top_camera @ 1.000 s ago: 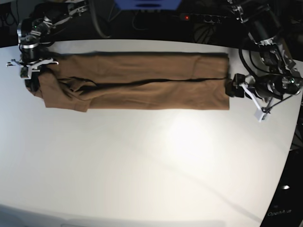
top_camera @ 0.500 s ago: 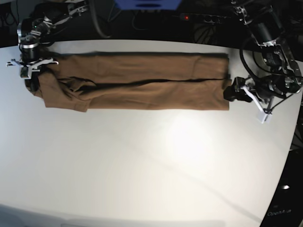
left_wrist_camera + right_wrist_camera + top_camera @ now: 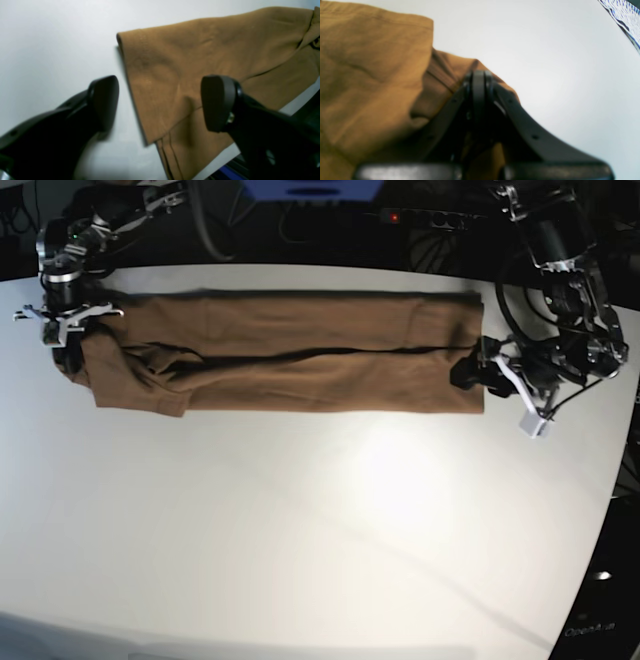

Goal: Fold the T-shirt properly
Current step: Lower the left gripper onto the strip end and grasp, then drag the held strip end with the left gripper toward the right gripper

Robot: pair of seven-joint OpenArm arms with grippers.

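Observation:
The brown T-shirt (image 3: 300, 350) lies on the white table as a long strip folded lengthwise, with a dark seam line along its middle. My left gripper (image 3: 478, 370) is at the strip's right end, open. In the left wrist view its fingers straddle the near corner of the T-shirt (image 3: 200, 50), one pad (image 3: 105, 100) over bare table and the other over cloth. My right gripper (image 3: 68, 345) is at the bunched left end. In the right wrist view it (image 3: 478, 77) is shut, with the T-shirt (image 3: 370, 75) bunched up to its tips.
The white table (image 3: 320, 520) stretches from the shirt to the near edge and curves away at the right. Dark cables and equipment (image 3: 430, 220) line the far edge, with a blue item (image 3: 310, 190) behind the shirt.
My left gripper has slid left, from just off the shirt's right end to over its corner, staying open. The right gripper and the shirt have not moved.

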